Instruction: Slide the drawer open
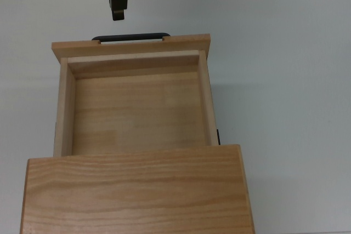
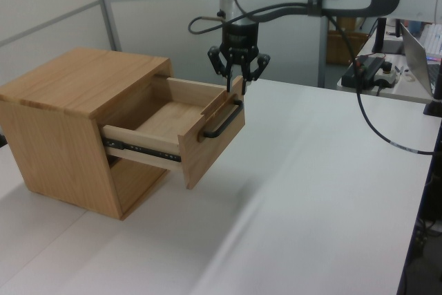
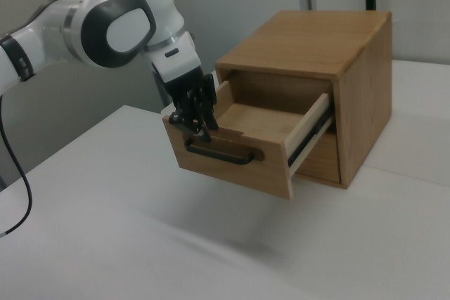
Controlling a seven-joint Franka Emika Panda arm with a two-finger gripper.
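The end effector (image 2: 237, 79) hangs above the drawer's front, its fingers spread apart and gripping nothing; the left view shows it clear of the handle, while in the top view it sits at the upper edge of the frame. The white table (image 1: 285, 80) fills the scene. The wooden cabinet (image 2: 65, 112) stands at the left view's left. The drawer (image 1: 134, 108) juts well out of it, empty inside. Its black bar handle (image 3: 221, 154) shows fully in the left and right views.
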